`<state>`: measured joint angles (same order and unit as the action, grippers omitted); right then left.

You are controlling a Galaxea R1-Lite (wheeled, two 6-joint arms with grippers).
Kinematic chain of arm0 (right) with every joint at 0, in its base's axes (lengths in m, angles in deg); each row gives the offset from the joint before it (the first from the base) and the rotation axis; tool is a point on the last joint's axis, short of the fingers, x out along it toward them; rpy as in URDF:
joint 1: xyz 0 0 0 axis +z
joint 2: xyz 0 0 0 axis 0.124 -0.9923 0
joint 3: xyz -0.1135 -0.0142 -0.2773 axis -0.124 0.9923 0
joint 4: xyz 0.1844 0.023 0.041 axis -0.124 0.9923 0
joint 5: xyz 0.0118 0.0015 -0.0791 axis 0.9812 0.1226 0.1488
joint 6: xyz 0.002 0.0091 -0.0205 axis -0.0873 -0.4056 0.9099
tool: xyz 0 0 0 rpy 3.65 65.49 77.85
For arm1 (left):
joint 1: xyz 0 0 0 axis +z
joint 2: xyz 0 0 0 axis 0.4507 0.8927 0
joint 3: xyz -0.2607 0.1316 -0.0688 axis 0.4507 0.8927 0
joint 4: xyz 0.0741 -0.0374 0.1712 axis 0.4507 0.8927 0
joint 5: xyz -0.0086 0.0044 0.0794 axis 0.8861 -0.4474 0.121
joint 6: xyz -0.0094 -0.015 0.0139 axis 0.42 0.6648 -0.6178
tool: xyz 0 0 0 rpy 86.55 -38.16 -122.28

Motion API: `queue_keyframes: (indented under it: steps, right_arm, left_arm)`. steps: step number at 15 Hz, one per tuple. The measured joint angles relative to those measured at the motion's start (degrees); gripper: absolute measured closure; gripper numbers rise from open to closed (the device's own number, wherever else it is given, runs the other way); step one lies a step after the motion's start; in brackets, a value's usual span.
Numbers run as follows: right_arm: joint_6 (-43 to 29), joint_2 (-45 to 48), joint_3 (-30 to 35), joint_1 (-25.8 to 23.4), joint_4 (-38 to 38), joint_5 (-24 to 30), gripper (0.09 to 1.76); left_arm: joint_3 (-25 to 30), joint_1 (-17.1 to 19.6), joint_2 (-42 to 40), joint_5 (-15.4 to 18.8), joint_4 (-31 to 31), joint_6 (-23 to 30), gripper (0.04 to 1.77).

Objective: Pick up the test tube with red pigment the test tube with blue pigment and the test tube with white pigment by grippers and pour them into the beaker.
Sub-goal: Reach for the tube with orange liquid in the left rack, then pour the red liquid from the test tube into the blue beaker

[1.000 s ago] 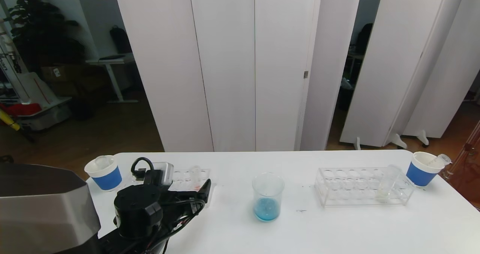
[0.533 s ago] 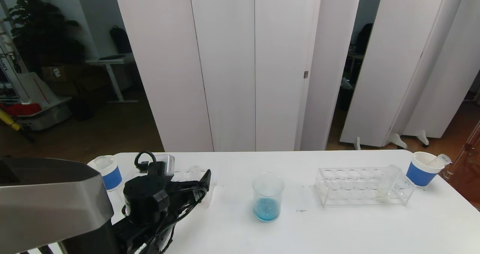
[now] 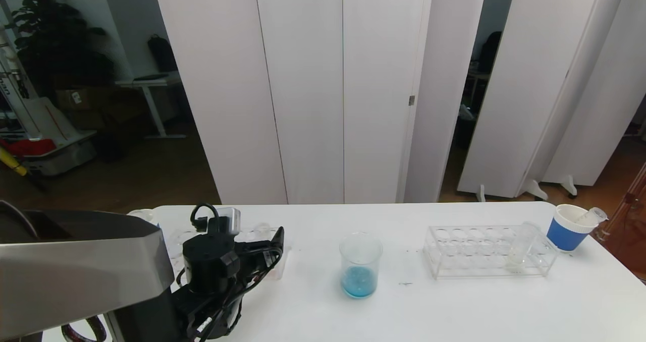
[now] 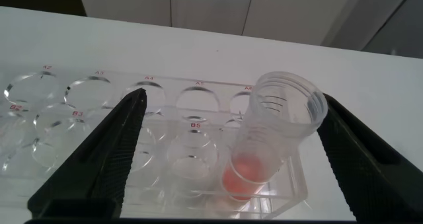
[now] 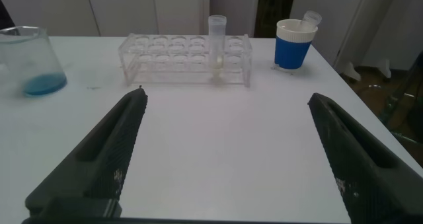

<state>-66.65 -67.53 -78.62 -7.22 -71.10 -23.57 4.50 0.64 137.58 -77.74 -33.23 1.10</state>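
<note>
**Ana:** Racks first. What sits on the left side of the white table (image 3: 454, 311)?

**Ben:** A clear rack (image 4: 99, 128) with round holes. One see-through tube (image 4: 274, 135) stands in a hole at the rack's end. It has a red-orange blob at its bottom.

**Ana:** Where is the left gripper (image 4: 231, 158)?

**Ben:** Right at that rack. Its two dark fingers (image 4: 99, 161) are spread wide apart. The red tube stands between them, closer to one finger. I cannot tell if that finger touches it. The fingers pinch nothing.

**Ana:** What is in the middle?

**Ben:** The beaker (image 3: 360, 264) stands upright on the table, by itself. It has blue stuff at its bottom.

**Ana:** And to the right of it?

**Ben:** A second clear rack (image 3: 487, 251). The test tube with white pigment (image 5: 217, 42) stands in it near its right end, with a pale cream bit at its bottom.

**Ana:** What is past that rack?

**Ben:** A white cup with a blue band (image 3: 568, 228) near the table's right corner. An empty-looking clear tube (image 3: 593, 214) leans in it and sticks out over the rim.

**Ana:** Where is the right gripper (image 5: 225, 164)?

**Ben:** I only see it from its own camera. It hangs low over the bare table, well back from the right rack. Its fingers (image 5: 99, 161) are spread wide and hold nothing.
</note>
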Motion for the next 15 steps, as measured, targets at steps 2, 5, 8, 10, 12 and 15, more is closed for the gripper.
queue_keyframes:
  steps: [2, 5, 8, 10, 12, 15]
  right_arm:
    - [0.0, 0.0, 0.0, 0.0, 0.0, 0.0, 0.1]
    - [0.0, 0.0, 0.0, 0.0, 0.0, 0.0, 0.1]
    - [0.0, 0.0, 0.0, 0.0, 0.0, 0.0, 0.1]
    - [0.0, 0.0, 0.0, 0.0, 0.0, 0.0, 0.1]
    - [0.0, 0.0, 0.0, 0.0, 0.0, 0.0, 0.1]
    - [0.0, 0.0, 0.0, 0.0, 0.0, 0.0, 0.1]
  left_arm:
    - [-0.1, 0.0, 0.5, -0.3, 0.0, 0.0, 0.06]
    - [-0.2, 0.0, 0.7, -0.6, 0.0, 0.0, 0.06]
    - [-0.4, -0.2, 0.6, -0.5, -0.1, 0.0, 0.79]
    - [-0.4, -0.3, 0.6, -0.3, -0.1, 0.0, 1.38]
    - [-0.6, -0.4, 0.6, -0.7, 0.0, -0.2, 1.08]
    - [-1.2, -1.1, 0.6, -0.9, 0.1, -0.5, 1.23]
